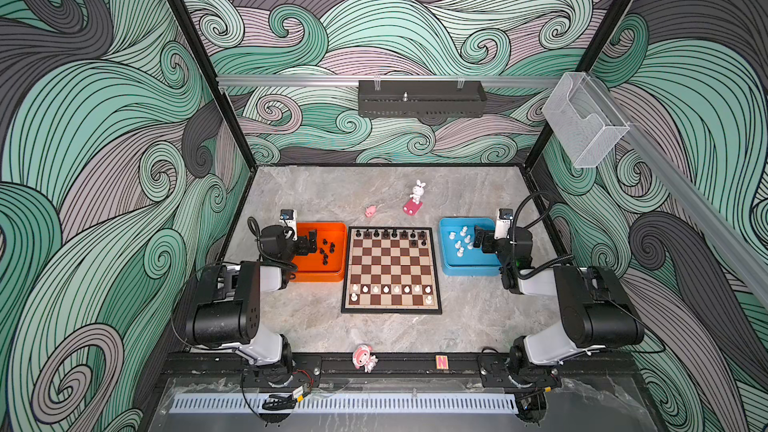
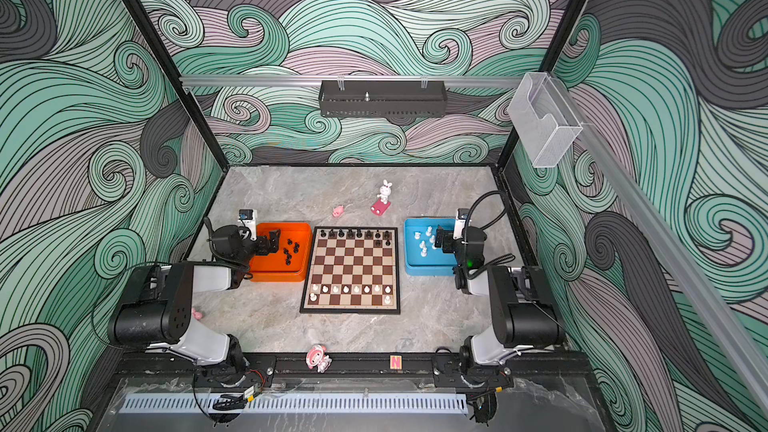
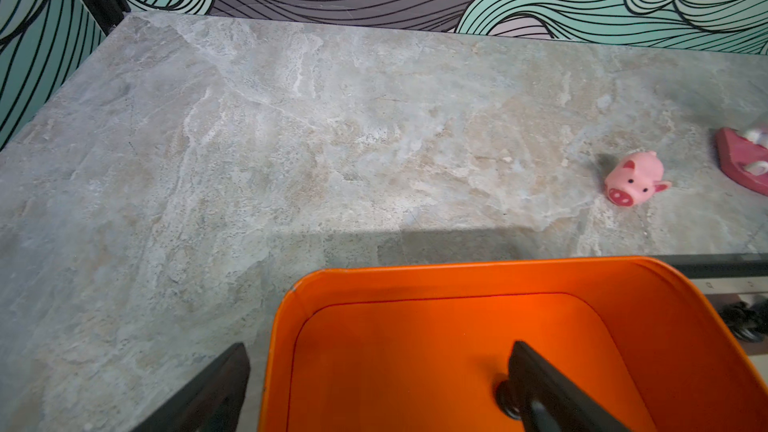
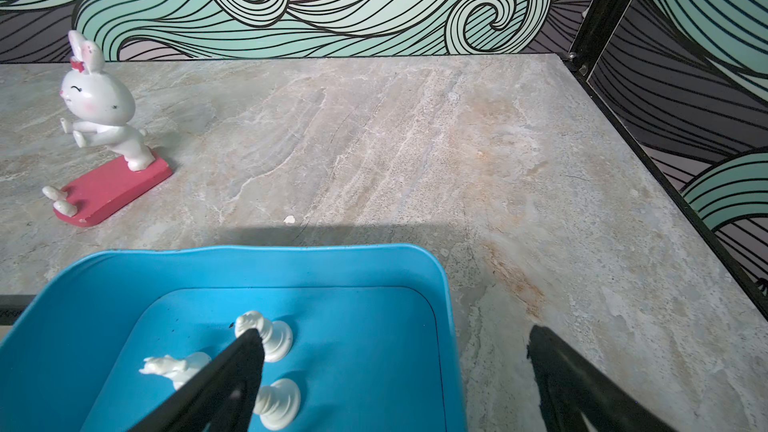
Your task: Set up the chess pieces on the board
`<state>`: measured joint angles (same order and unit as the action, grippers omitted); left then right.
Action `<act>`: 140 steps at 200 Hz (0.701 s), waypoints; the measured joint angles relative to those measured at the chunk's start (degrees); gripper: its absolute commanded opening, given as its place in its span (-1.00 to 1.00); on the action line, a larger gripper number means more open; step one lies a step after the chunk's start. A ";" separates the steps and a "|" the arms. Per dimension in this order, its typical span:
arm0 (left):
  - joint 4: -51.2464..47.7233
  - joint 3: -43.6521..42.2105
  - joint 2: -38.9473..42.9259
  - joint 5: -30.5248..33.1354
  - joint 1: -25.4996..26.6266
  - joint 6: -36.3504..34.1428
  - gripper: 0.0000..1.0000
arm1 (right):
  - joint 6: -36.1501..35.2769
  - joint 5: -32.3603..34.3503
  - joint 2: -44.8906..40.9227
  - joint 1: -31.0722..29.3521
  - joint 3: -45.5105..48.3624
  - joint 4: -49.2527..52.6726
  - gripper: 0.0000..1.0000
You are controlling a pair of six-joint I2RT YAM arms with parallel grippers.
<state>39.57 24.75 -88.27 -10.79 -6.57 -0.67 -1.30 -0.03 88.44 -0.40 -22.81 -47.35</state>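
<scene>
In both top views the whole table (image 1: 374, 193) is seen from high above its near edge, faced down toward 12 o'clock. The wrist views are taken low and close, at 9 and 3 o'clock of the board (image 1: 390, 270), over the orange tray (image 3: 457, 280) and the blue tray (image 4: 249, 263). The rabbit figure (image 4: 99, 105) is shared by both.

And here we are inside a robot lab test cell: black frame posts (image 1: 199, 51) boxing in swirl-printed wall panels (image 1: 374, 27), a marble-look tabletop (image 1: 324, 193), with the left arm (image 1: 224, 309) and right arm (image 1: 598, 309) mounted on a black front rail (image 1: 407, 363).
</scene>
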 measured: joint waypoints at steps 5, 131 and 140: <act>0.00 0.02 0.00 0.11 0.00 0.04 0.97 | 0.00 0.00 0.00 0.00 0.00 0.00 0.98; -16.65 6.27 14.14 8.94 0.70 1.92 0.97 | 1.81 -3.65 -9.55 0.72 -7.28 16.94 0.98; -20.26 8.66 15.58 9.79 0.72 2.05 0.98 | 2.58 -4.83 -12.63 0.74 -8.76 19.30 0.98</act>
<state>19.31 33.41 -72.69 -0.99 -5.85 1.39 1.28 -4.86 75.81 0.34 -31.57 -28.05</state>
